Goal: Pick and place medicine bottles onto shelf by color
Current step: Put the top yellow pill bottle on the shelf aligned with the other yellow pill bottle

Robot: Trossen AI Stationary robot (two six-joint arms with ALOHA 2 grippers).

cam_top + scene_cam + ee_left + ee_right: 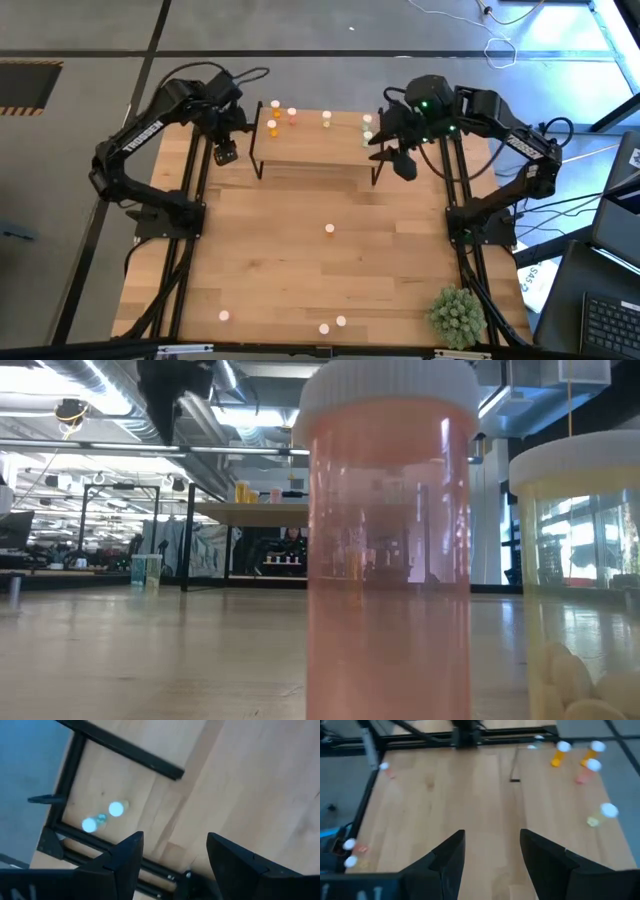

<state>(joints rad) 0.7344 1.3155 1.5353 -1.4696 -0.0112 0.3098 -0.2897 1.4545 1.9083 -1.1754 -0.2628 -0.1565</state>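
The shelf (318, 150), a light-wood board on black legs, stands at the table's far middle. On it stand orange bottles (273, 127) at its left end, a red-pink bottle (292, 113), a pale yellow bottle (327, 118) and pale green bottles (367, 135) at its right end. One bottle (330, 230) stands alone mid-table, and several more (341, 321) stand near the front edge. My left gripper (225, 153) hovers open by the shelf's left end (172, 855). My right gripper (400, 160) hovers open by the shelf's right end (490, 852). Neither has anything between its fingers.
A spiky green plant ball (457, 315) sits at the table's front right corner. In the low view a red-pink bottle (385, 540) and a pale yellow bottle (580, 580) stand right before the camera. One bottle stands between the shelf and the front bottles.
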